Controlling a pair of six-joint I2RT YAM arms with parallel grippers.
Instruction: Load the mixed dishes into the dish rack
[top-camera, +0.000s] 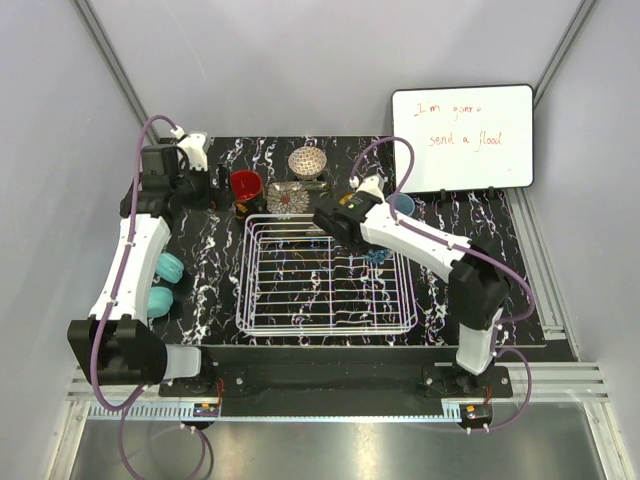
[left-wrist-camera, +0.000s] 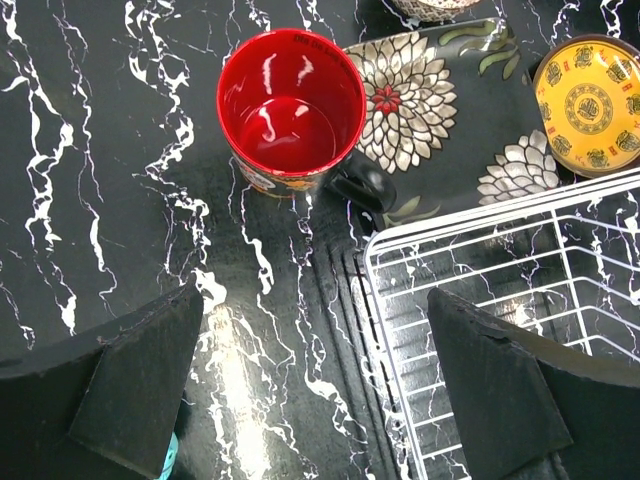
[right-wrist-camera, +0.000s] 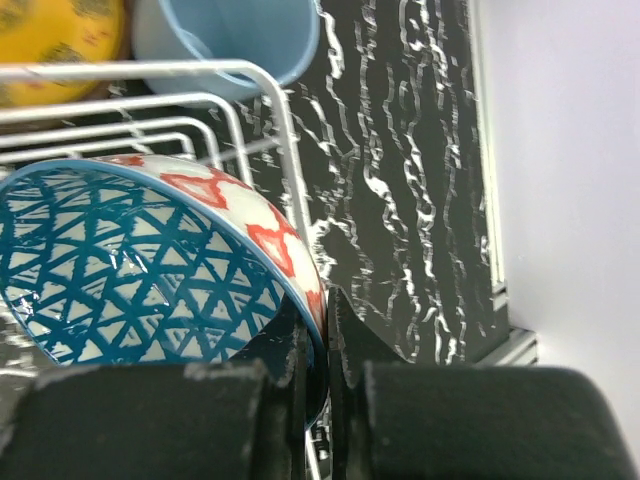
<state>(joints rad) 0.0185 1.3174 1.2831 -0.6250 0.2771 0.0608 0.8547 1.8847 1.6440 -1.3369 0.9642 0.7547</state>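
The white wire dish rack (top-camera: 325, 275) stands mid-table with nothing in it. My right gripper (right-wrist-camera: 327, 330) is shut on the rim of a blue patterned bowl (right-wrist-camera: 130, 270), held tilted over the rack's far right corner (right-wrist-camera: 200, 68). Just beyond that corner are the light blue cup (right-wrist-camera: 240, 40) and the yellow plate (right-wrist-camera: 50, 35). My left gripper (left-wrist-camera: 315, 300) hangs open above the table by the rack's far left corner (left-wrist-camera: 470, 222). The glossy red mug (left-wrist-camera: 290, 105) stands upright ahead of it, beside the floral saucer (left-wrist-camera: 420, 100). A beige-brown bowl (top-camera: 307, 161) sits behind the saucer.
Two teal rounded objects (top-camera: 165, 275) lie left of the rack under the left arm. A whiteboard (top-camera: 462, 138) with red writing leans at the back right. The black marbled mat (top-camera: 470, 225) ends close to the right wall.
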